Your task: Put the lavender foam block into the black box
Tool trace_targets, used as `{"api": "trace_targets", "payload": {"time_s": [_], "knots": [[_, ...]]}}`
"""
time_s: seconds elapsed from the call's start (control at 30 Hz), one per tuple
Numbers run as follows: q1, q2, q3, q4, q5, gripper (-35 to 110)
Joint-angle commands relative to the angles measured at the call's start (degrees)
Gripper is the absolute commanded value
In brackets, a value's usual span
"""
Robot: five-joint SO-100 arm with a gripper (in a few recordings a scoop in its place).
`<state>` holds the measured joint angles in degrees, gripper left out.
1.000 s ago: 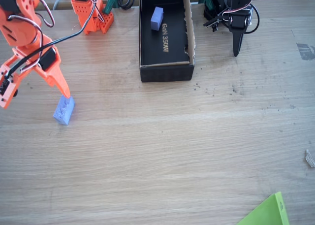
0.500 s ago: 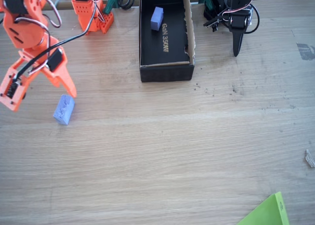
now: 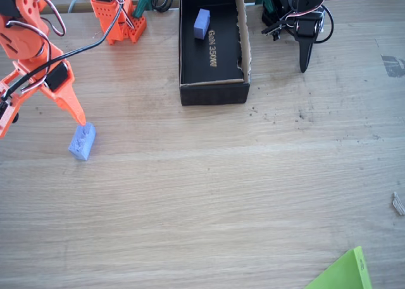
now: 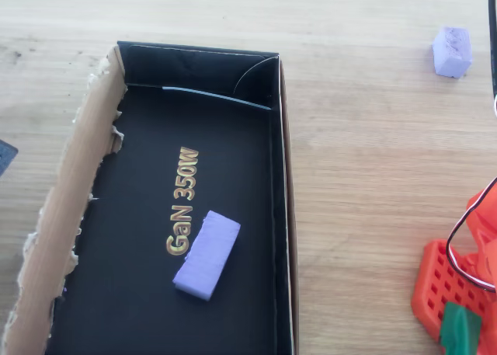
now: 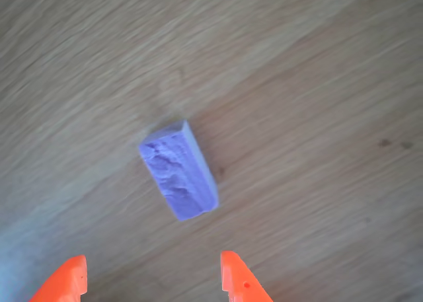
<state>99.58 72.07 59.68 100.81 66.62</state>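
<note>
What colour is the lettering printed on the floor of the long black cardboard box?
Gold lettering, reading "GaN 350W", clearest in the overhead view.

The whole wooden table (image 3: 221, 194) is seen from high above in the fixed view. The black box (image 4: 283, 215) is viewed closely from straight above in the overhead view. The wrist view is aimed down past the gripper (image 5: 152, 279). The lavender foam block (image 3: 82, 141) ahead of it is shared by all three views.

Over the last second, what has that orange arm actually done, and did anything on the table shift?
The claw swung up and rightward away from the lavender foam block, then came back beside it, open, gripping nothing. The block stayed on the table; the black box and the smoother block inside it never moved.
</note>
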Motion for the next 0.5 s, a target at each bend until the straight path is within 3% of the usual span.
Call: {"api": "trace_targets", "payload": {"time_s": [0.0, 0.47], "knots": [[0.5, 1.1, -0.3, 0.2, -0.1, 27], [-0.4, -2.5, -0.3, 1.3, 3.5, 27]]}}
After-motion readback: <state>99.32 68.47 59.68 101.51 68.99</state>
